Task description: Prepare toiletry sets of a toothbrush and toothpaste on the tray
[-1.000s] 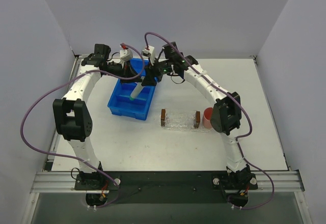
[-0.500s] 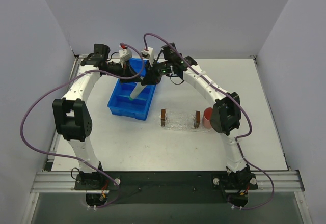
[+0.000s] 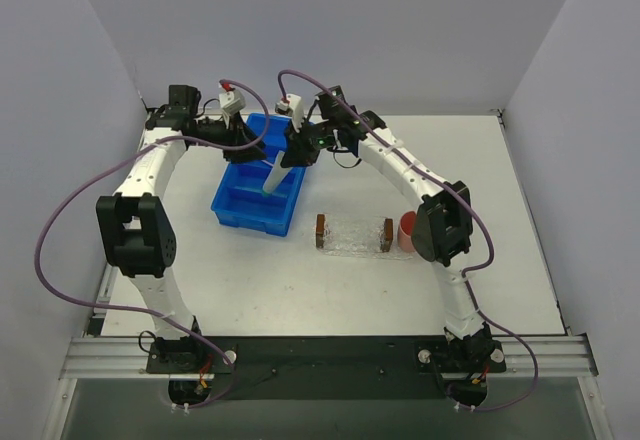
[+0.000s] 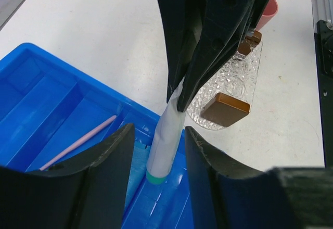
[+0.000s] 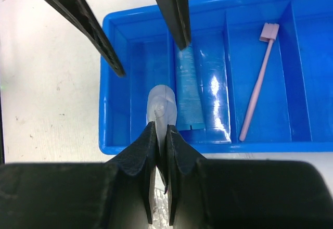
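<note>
A pale grey-blue toothpaste (image 3: 272, 178) tube hangs cap-down over the blue bin, with my right gripper (image 5: 161, 130) shut on its flat top end (image 5: 162, 104). My left gripper (image 4: 158, 129) is open, its fingers standing apart on either side of the tube (image 4: 165, 145) without touching it. A brighter blue toothpaste (image 5: 200, 91) tube and the pink-lilac toothbrush (image 5: 257, 83) lie in separate bin compartments. The clear glittery tray (image 3: 353, 235) with brown end blocks sits to the right of the bin and holds nothing.
The blue compartmented bin (image 3: 245, 210) stands left of centre, under both grippers. A pink cup (image 3: 408, 228) stands just beyond the tray's right end. Both arms arch over the back of the table, their wrists close together above the bin.
The right gripper shut on the top of the tube. The left gripper then opened off it and began to draw back to the left, so the tube now hangs from the right gripper alone.
</note>
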`<move>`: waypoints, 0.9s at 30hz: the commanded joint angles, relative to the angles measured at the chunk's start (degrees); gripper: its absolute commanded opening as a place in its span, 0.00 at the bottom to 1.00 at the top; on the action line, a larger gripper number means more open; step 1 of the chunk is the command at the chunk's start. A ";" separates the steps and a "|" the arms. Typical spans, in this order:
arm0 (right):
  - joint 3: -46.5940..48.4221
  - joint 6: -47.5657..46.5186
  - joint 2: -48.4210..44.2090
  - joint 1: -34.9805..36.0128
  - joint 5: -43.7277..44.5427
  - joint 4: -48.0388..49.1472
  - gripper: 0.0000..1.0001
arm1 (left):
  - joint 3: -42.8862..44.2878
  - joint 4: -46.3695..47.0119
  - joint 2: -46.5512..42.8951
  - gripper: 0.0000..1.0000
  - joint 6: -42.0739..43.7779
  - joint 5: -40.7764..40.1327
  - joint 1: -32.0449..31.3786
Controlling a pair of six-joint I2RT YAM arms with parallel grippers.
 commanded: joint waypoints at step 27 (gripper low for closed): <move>0.23 -15.67 -18.47 -1.59 13.26 -23.05 0.00 | -0.52 14.73 -2.19 0.57 -19.34 -29.45 2.83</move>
